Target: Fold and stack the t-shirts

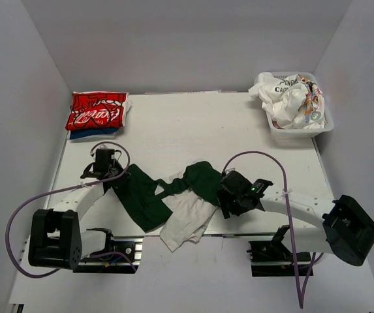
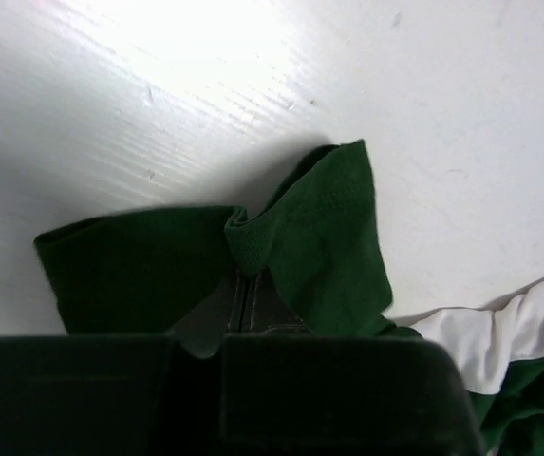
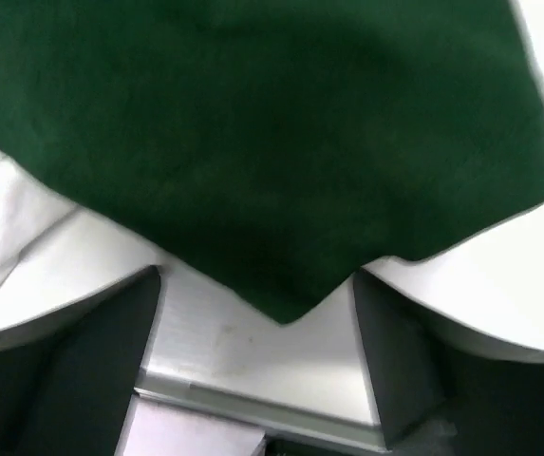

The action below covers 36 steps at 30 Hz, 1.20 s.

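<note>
A dark green t-shirt (image 1: 141,195) lies crumpled across the near middle of the table, with white cloth (image 1: 187,222) beside and partly under it. My left gripper (image 1: 113,175) is shut on a bunched edge of the green t-shirt (image 2: 319,218), with the fingers (image 2: 253,309) pressed together. My right gripper (image 1: 222,190) is open at the shirt's right end. A corner of the green t-shirt (image 3: 281,190) hangs between its spread fingers (image 3: 110,351), unclamped. A folded red Coca-Cola t-shirt (image 1: 96,109) sits at the back left. Off-white printed t-shirts (image 1: 284,94) fill the basket.
The white mesh basket (image 1: 327,124) stands at the back right. The red t-shirt rests on a folded blue cloth (image 1: 82,134). The table's metal near edge (image 3: 253,399) shows just below my right gripper. Purple cables loop beside both arms.
</note>
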{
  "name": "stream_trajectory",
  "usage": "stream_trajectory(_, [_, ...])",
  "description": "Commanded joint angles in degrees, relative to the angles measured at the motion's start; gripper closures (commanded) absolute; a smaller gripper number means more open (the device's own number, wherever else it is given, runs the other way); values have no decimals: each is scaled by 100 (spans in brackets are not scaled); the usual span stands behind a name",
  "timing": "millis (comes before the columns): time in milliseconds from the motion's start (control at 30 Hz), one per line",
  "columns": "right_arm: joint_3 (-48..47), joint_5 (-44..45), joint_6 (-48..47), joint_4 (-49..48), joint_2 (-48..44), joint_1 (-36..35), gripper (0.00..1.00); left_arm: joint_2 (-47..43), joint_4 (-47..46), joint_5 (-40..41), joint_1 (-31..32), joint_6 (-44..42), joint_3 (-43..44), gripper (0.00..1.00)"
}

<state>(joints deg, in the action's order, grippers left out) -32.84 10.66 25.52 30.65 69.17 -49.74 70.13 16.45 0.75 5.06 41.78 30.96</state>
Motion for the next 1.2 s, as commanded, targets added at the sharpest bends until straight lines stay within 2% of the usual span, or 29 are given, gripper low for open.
stream_trajectory(0, [32, 50, 23, -657, 315, -63, 20, -289, -89, 250, 13, -56, 226, 100])
stream_trajectory(100, [-230, 647, 321, -605, 685, -19, 58, -351, -89, 250, 13, -56, 226, 100])
stream_trajectory(133, [-284, 788, 409, -544, 703, -36, 85, -351, -89, 250, 13, -56, 296, 100])
stream_trajectory(200, [-494, 1192, 612, -473, 607, -1, 100, -412, -19, 303, 13, -109, 437, 100])
stream_trajectory(300, [-844, 2155, 884, -464, 64, 51, 100, -649, -19, 355, 13, -109, 647, 100])
stream_trajectory(533, [-1653, 3433, 876, -1175, -1194, 315, 100, -983, 52, 821, 13, -109, 1683, 100])
stream_trajectory(700, [-2496, 4460, 7, -1754, -1528, 456, 100, -1247, 165, 1128, 13, -214, 2448, 100])
stream_trajectory(833, [-3191, 4971, -1153, -2141, -1748, 553, 100, -1483, 464, 1383, 13, -486, 3571, 100])
stream_trajectory(867, [-3463, 5025, -1294, -2195, -1792, 544, 100, -1632, 465, 1436, 13, -617, 3758, 100])
stream_trajectory(900, [-3579, 5025, -1904, -2352, -1845, 553, 100, -1712, 534, 1541, 13, -688, 3925, 100])
stream_trajectory(967, [-4131, 5008, -2164, -2441, -1933, 544, 100, -1879, 596, 1699, 13, -767, 4408, 100])
stream_trajectory(1033, [-4640, 4973, -2838, -2512, -2081, 535, 100, -2134, 658, 1989, 13, -768, 4864, 100])
stream_trajectory(1167, [-5432, 4562, -3334, -2277, -2293, 535, 100, -2398, 763, 2095, -40, -1110, 5691, 100])
